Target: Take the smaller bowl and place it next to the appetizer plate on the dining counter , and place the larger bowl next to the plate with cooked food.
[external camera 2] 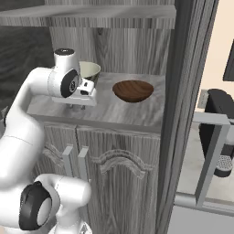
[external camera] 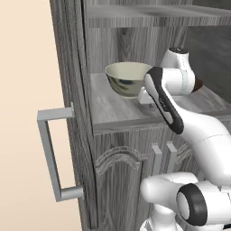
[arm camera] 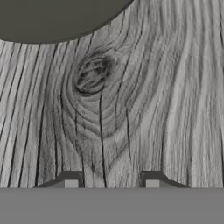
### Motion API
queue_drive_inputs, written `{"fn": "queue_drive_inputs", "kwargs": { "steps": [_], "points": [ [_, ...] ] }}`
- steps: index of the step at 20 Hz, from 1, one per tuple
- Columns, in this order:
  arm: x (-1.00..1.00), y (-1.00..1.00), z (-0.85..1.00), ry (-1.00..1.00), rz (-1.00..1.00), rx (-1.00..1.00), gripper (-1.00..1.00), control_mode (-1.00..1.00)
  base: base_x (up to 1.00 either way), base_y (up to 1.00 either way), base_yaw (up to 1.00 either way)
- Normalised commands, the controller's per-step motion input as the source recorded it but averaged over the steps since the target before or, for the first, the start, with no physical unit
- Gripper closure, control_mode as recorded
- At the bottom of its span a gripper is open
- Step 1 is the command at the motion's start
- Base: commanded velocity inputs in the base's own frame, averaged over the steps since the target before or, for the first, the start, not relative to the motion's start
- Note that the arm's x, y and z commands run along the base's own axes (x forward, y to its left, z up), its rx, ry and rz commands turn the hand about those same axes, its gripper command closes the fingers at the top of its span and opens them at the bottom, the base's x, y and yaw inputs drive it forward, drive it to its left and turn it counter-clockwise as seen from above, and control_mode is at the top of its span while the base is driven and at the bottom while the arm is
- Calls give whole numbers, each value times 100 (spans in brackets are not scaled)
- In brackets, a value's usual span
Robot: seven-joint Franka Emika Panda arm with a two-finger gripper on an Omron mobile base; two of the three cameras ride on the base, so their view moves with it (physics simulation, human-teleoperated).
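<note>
Grey wood-grain cabinet shelf carries both bowls; the white arm folds over it, its pincer pointing down, fingers partly parted, gripping nothing. Shallow dark-brown wooden bowl sits at the pincer's three o'clock in the right base view, deep cream ceramic bowl just behind the wrist.

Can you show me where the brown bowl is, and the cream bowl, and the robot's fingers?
Smaller bowl (external camera 2: 133, 90), right base view, on its brown inside.
Larger bowl (external camera: 127, 80), left base view, on its mottled outer wall.
Fingers (arm camera: 71, 179), hand view, on the tip of one finger above the wooden shelf.
</note>
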Motion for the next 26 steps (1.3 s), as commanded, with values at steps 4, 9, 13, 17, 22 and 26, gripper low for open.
{"fn": "queue_drive_inputs", "kwargs": {
  "steps": [4, 9, 13, 17, 22, 26],
  "points": [
    [-28, -1, 18, -22, -1, -1, -100, -100, 0, 0, 0],
    [-41, 0, 64, -61, -8, -1, -100, -100, 0, 0, 0],
    [-13, 2, 65, -44, -13, 2, -100, -100, 0, 0, 0],
    [-5, 3, 39, -9, -14, 15, -100, -100, 0, 0, 0],
    [-39, 0, 30, 0, -10, 22, -100, -100, 0, 0, 0],
    [-17, 1, 8, 11, 0, 21, -100, -100, 0, 0, 0]
  ]
}}
